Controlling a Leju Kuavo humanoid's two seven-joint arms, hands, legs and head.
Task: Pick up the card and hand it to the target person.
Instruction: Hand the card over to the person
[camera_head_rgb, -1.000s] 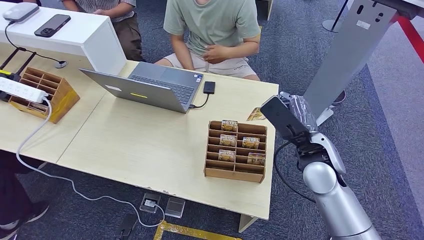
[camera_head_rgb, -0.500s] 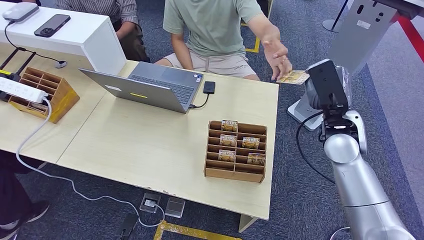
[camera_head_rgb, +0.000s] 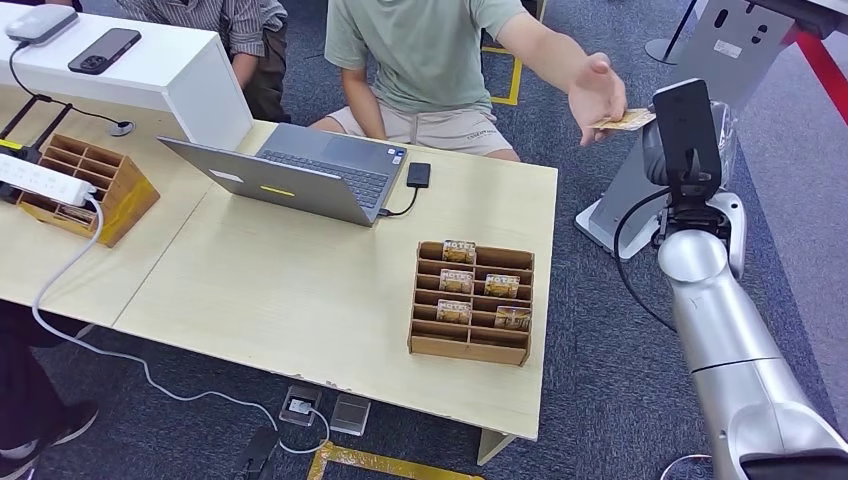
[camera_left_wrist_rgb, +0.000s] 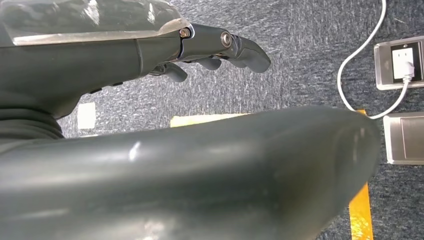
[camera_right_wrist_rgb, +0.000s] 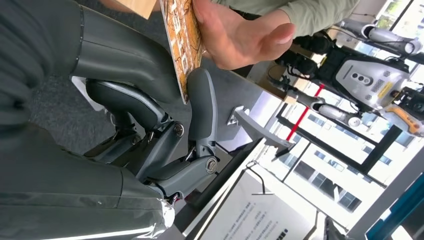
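Observation:
The card (camera_head_rgb: 625, 120), orange and brown with print, is raised beyond the table's far right corner. My right hand (camera_head_rgb: 685, 135) holds it at chest height of the seated person in the green shirt (camera_head_rgb: 425, 45). That person's outstretched hand (camera_head_rgb: 595, 95) touches the card's other end. In the right wrist view the card (camera_right_wrist_rgb: 182, 45) sits pinched between my thumb and a dark finger (camera_right_wrist_rgb: 202, 105), with the person's palm (camera_right_wrist_rgb: 240, 35) against its far side. My left hand (camera_left_wrist_rgb: 215, 50) hangs over the carpet, fingers loosely extended and holding nothing.
A wooden card rack (camera_head_rgb: 472, 300) with several cards stands on the table (camera_head_rgb: 300, 290) near its right edge. An open laptop (camera_head_rgb: 290, 175) lies behind it. A grey stand (camera_head_rgb: 700, 80) rises just behind my right hand. A second person (camera_head_rgb: 235, 25) sits at the back left.
My right arm has swung up and outward from the table's right edge with the card. The person's arm reached out, and their hand now touches the card.

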